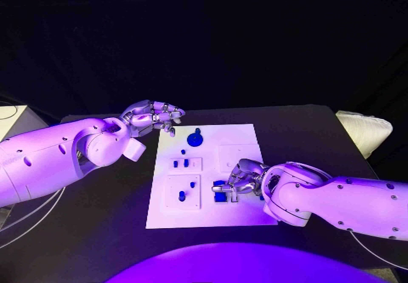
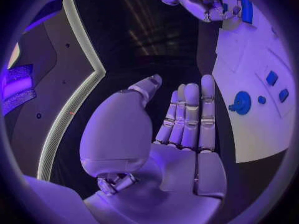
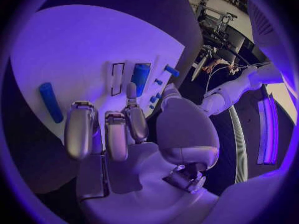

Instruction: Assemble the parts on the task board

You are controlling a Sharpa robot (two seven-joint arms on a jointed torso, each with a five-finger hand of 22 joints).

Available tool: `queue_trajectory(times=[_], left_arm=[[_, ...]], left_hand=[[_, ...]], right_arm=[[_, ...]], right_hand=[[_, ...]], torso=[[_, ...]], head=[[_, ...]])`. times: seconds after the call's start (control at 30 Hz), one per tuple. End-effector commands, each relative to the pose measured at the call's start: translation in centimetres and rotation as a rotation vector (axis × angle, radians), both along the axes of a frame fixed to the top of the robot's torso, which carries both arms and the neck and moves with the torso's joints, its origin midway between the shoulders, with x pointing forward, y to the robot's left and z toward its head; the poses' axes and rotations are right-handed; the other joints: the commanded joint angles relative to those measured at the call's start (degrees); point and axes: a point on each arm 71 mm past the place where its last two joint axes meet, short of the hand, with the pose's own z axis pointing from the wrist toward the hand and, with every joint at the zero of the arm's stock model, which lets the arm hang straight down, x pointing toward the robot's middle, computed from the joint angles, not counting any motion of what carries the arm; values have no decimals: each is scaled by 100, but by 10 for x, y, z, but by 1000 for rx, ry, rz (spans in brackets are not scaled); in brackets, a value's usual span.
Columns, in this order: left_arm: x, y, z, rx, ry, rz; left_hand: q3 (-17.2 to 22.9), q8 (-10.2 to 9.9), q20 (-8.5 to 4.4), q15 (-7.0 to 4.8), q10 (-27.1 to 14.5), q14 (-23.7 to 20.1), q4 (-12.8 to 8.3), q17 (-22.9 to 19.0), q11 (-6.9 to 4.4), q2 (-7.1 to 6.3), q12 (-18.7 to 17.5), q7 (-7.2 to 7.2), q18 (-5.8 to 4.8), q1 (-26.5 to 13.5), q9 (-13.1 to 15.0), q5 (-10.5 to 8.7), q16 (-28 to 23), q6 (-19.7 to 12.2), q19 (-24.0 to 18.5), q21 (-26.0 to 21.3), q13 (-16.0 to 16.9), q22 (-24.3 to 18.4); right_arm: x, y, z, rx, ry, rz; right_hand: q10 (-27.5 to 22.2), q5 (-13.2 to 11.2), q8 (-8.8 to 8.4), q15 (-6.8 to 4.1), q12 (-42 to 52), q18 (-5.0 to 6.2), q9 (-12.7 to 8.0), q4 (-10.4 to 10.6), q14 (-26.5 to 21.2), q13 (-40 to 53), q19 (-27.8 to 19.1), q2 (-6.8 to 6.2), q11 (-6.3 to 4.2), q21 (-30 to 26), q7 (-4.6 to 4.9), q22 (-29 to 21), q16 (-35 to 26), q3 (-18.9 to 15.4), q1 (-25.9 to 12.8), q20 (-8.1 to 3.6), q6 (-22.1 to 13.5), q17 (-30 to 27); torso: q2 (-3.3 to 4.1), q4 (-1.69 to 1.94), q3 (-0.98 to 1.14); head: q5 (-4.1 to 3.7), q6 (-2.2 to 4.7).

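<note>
The white task board [image 1: 242, 137] lies mid-table. On it are a round blue part with a knob [image 1: 196, 140], small blue pegs [image 1: 180, 163] in raised plates, and a blue block [image 1: 221, 196] near the front. My right hand [image 1: 242, 178] hovers well above the board just beside that block, fingers partly bent and thumb apart, nothing in its grasp; one fingertip [image 3: 131, 90] reaches toward the block [image 3: 140, 77]. My left hand [image 1: 154, 116] hangs by the board's far left corner. Its fingers [image 2: 190, 114] are straight and hold nothing, with the round part [image 2: 241, 102] off to the side.
A long blue cylinder [image 3: 50, 102] lies on the board beyond my right hand. A white padded object [image 1: 365, 132] sits off the table's right edge and a pale box [image 1: 13, 118] at the far left. Cables [image 1: 25, 227] hang at the left.
</note>
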Motion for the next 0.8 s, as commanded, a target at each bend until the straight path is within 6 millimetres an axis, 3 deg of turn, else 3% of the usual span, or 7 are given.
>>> queue_trajectory(times=[0.03,0.13,0.23,0.47,0.6,0.8], left_arm=[[-1,-2,1,-7,-2,-15],[-1,-1,1,-6,-2,-13],[-1,-1,1,-5,-1,-12],[-1,-1,1,-5,-2,-12],[-1,-1,1,-5,-3,-12],[-1,-2,1,-8,-7,-10]], left_hand=[[1,21,1,8,-34,-24,32,8,13,3,17,-4,79,54,-7,21,38,-51,44,19,-8,6],[3,21,1,8,-35,-25,32,8,13,4,17,-4,79,58,-7,20,39,-52,44,19,-9,6],[3,21,1,8,-35,-25,32,8,13,4,17,-4,79,58,-7,20,39,-52,44,19,-9,6],[3,21,1,8,-35,-25,32,8,13,4,17,-4,79,58,-7,20,39,-52,44,19,-9,6],[3,21,1,8,-35,-25,32,8,13,4,17,-4,79,58,-7,20,39,-52,44,19,-9,6],[7,24,1,8,-38,-32,34,11,12,7,20,-5,79,74,-8,19,41,-54,41,18,-11,7]], right_arm=[[-1,-1,1,-1,-29,33],[-1,-3,2,8,-39,36],[-2,-5,3,28,-50,47],[-4,-13,8,83,-96,35],[-4,-28,13,124,-125,-4],[1,-72,26,124,-145,-70]], right_hand=[[1,-2,33,-29,-29,-67,9,-7,514,421,76,36,21,-40,12,572,-17,-20,-5,-39,-51,1118],[11,176,62,-29,-20,-68,13,-19,515,438,81,132,19,-41,10,582,-16,23,201,-38,-67,1124],[25,453,99,-34,-5,-72,14,-47,521,465,92,199,14,-33,5,604,-8,61,722,-44,-96,1146],[42,438,127,-40,14,-73,-6,-64,528,500,99,201,9,-43,3,625,3,125,1438,-51,-133,1174],[62,543,89,-27,61,-79,-37,-71,531,539,112,207,27,-21,28,648,10,169,1694,-44,-201,1188],[42,687,-6,5,44,-70,-103,-96,527,543,95,144,67,-80,79,634,1,209,2081,-19,-301,1175]], torso=[[1,0,2],[2,0,3],[3,-1,6],[1,0,4],[-5,0,1],[-10,-7,-14]], head=[[10,0],[13,0],[23,0],[21,0],[8,0],[-46,0]])
